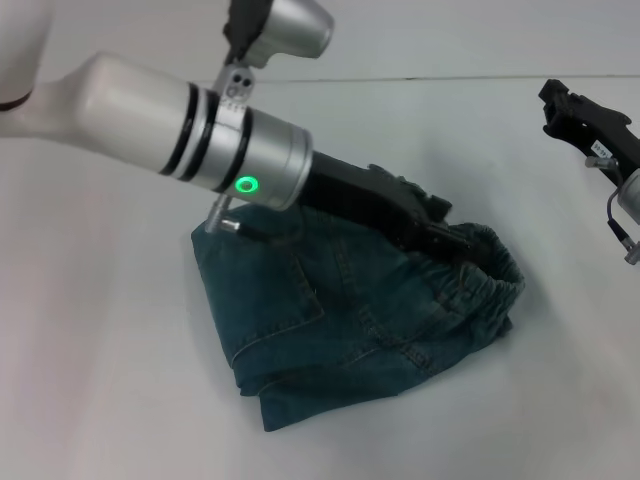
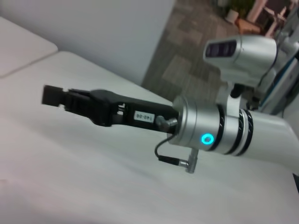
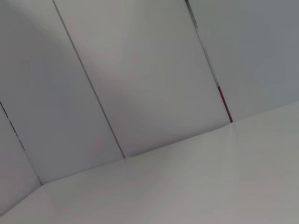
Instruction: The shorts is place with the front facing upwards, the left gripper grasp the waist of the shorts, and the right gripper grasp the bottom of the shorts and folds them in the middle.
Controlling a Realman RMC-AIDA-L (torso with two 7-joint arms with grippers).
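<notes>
Denim shorts lie folded mid-table, waist toward robot's right. L gripper hovers above waist, jaw state unclear; R gripper raised well apart, unclear.

The left gripper and its arm overhang the shorts.

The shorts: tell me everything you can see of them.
The shorts are faded blue-green denim, lying folded over on the white table, layers stacked. The gathered elastic waist bunches at the robot's right end; a stitched patch pocket faces up. The left gripper reaches across and hovers over the waist; whether it grips is hidden. The right gripper hangs clear, off to the right.
</notes>
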